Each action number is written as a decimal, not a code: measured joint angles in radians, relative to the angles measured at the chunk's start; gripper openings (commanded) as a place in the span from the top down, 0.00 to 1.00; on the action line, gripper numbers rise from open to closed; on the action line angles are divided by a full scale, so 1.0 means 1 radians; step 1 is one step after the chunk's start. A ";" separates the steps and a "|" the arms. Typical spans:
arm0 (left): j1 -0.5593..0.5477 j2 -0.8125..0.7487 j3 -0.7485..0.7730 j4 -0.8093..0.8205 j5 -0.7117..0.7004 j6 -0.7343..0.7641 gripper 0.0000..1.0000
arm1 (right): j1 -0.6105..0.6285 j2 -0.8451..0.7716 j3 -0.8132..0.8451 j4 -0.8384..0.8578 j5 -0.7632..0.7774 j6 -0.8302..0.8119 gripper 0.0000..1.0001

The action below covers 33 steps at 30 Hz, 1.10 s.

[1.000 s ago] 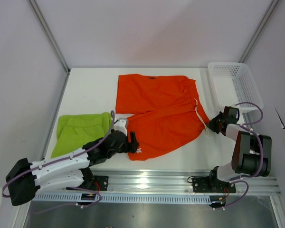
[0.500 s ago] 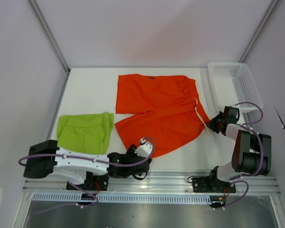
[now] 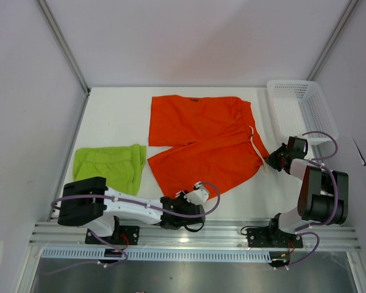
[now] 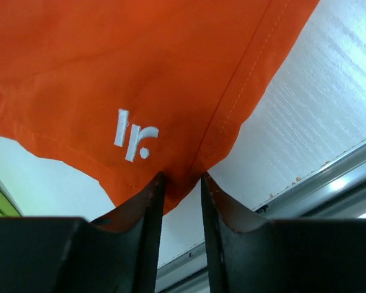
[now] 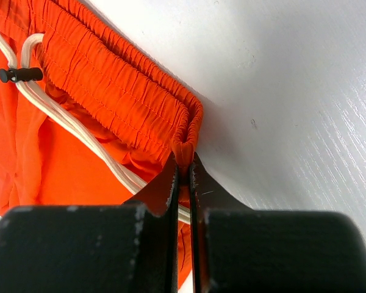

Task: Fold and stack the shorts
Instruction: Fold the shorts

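Note:
The orange-red shorts [image 3: 201, 140] lie spread flat mid-table, waistband to the right. The lime green shorts [image 3: 107, 168] lie folded at the left. My left gripper [image 3: 183, 196] is low at the near hem corner of the orange shorts. In the left wrist view its jaws [image 4: 179, 178] are open, with the hem corner [image 4: 177, 171] between the tips, beside a white logo [image 4: 134, 131]. My right gripper [image 3: 269, 162] is shut on the waistband corner [image 5: 186, 131] of the orange shorts, beside the white drawstring [image 5: 61, 113].
A white mesh basket [image 3: 299, 110] stands at the back right. A metal rail [image 3: 219, 229] runs along the near table edge, just behind my left gripper; it also shows in the left wrist view [image 4: 329, 183]. White walls enclose the table.
My left arm has swung down and to the right, from beside the green shorts to the near hem corner of the orange shorts. The right arm and both shorts have not moved.

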 measured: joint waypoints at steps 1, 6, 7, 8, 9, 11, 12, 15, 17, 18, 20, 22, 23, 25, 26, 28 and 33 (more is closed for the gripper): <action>0.000 0.018 0.006 0.000 0.003 0.006 0.73 | 0.000 0.000 0.000 0.000 0.000 0.000 1.00; -0.001 0.077 0.039 0.003 0.019 0.038 0.89 | -0.002 0.000 0.000 0.000 0.000 0.000 1.00; -0.001 0.083 0.043 0.003 0.020 0.042 1.00 | -0.002 0.000 0.000 0.000 -0.001 0.000 1.00; -0.001 0.085 0.046 0.002 0.026 0.045 1.00 | -0.003 0.000 0.000 0.000 -0.001 0.000 1.00; -0.001 0.085 0.047 -0.002 0.030 0.050 1.00 | -0.004 0.000 0.000 0.000 -0.003 0.000 1.00; -0.002 0.084 0.051 -0.019 0.035 0.052 1.00 | -0.008 0.000 0.000 -0.001 -0.007 0.000 1.00; -0.002 0.083 0.058 -0.037 0.035 0.052 1.00 | -0.010 0.000 0.000 -0.006 -0.009 0.001 1.00; -0.001 0.062 0.095 -0.113 0.037 0.052 1.00 | -0.015 -0.015 0.019 -0.066 -0.002 0.003 1.00; -0.001 0.040 0.150 -0.180 0.045 0.054 1.00 | -0.015 -0.029 0.045 -0.127 0.013 0.003 1.00; -0.001 0.029 0.183 -0.208 0.051 0.054 1.00 | -0.015 -0.039 0.063 -0.166 0.023 0.003 1.00; -0.001 0.018 0.266 -0.255 0.091 0.055 1.00 | -0.016 -0.061 0.109 -0.248 0.049 0.000 1.00; 0.000 0.007 0.331 -0.267 0.144 0.060 1.00 | -0.016 -0.086 0.155 -0.312 0.079 -0.002 1.00; 0.003 0.001 0.346 -0.267 0.175 0.062 1.00 | -0.016 -0.101 0.185 -0.347 0.099 -0.005 1.00; 0.012 -0.014 0.363 -0.262 0.264 0.071 1.00 | -0.018 -0.112 0.208 -0.370 0.116 -0.010 1.00; 0.018 -0.021 0.363 -0.260 0.314 0.078 0.93 | -0.020 -0.116 0.218 -0.381 0.126 -0.012 1.00; 0.038 -0.022 0.361 -0.259 0.398 0.097 0.63 | -0.026 -0.117 0.225 -0.394 0.137 -0.016 1.00; 0.059 -0.023 0.307 -0.235 0.496 0.104 0.24 | -0.041 -0.108 0.217 -0.418 0.143 -0.020 1.00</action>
